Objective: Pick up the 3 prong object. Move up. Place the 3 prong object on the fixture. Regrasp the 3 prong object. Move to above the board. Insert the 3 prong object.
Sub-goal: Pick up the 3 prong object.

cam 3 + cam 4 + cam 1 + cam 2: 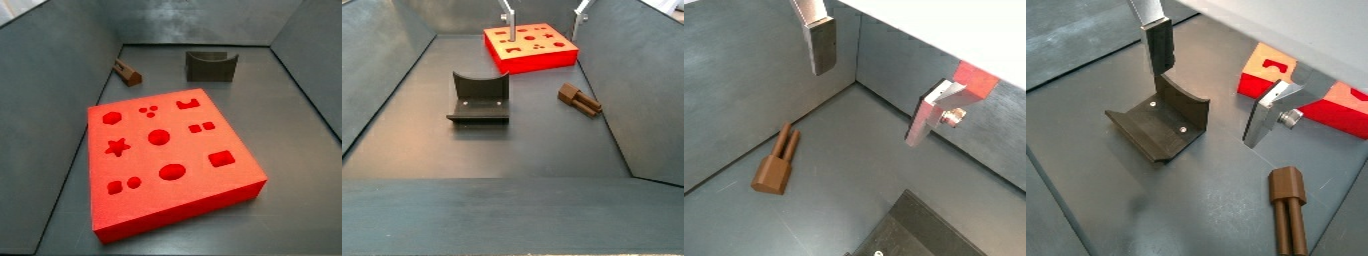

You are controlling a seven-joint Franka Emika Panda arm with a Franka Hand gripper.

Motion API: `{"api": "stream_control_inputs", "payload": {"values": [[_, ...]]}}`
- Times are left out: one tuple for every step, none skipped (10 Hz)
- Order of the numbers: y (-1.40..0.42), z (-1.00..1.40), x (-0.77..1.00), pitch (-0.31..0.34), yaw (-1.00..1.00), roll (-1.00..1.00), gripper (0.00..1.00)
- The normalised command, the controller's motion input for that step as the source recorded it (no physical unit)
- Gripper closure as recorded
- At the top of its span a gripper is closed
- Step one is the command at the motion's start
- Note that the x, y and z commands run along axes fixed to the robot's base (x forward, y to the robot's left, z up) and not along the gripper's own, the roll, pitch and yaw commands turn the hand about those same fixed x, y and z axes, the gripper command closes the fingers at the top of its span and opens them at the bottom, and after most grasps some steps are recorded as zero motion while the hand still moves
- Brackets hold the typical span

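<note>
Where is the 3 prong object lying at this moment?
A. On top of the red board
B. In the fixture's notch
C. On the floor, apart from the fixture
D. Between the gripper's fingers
C: the 3 prong object lies on the floor beside the fixture, while the open gripper hangs empty off to one side of the board.

End effector (pixel 1213 95) raised, fingers apart, empty.
</note>
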Motion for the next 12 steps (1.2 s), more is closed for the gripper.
{"api": "stream_control_inputs", "payload": {"values": [[-0.04,0.00,0.00,-0.003,0.00,0.00,0.00],[-0.26,-0.21,-0.79,-0.111,-0.19,0.06,0.00],[-0.28,-0.43,-0.75,-0.130,0.00,0.00,0.00],[-0.33,-0.58,-0.81,-0.116,0.09,0.00,0.00],[-0.18,-0.53,-0.60,-0.176,0.25,-0.01,0.00],[-0.11,-0.53,-0.42,-0.171,0.45,0.00,0.00],[-0.18,-0.61,-0.51,-0.210,0.54,0.02,0.00],[-0.20,-0.63,-0.41,-0.219,0.63,0.01,0.00],[-0.29,-0.62,-0.22,-0.224,0.71,0.03,0.00],[-0.39,-0.59,-0.05,-0.216,0.72,0.03,0.00],[-0.41,-0.62,-0.05,-0.220,0.67,0.03,0.00],[-0.42,-0.64,0.00,-0.201,0.65,0.04,0.00]]}}
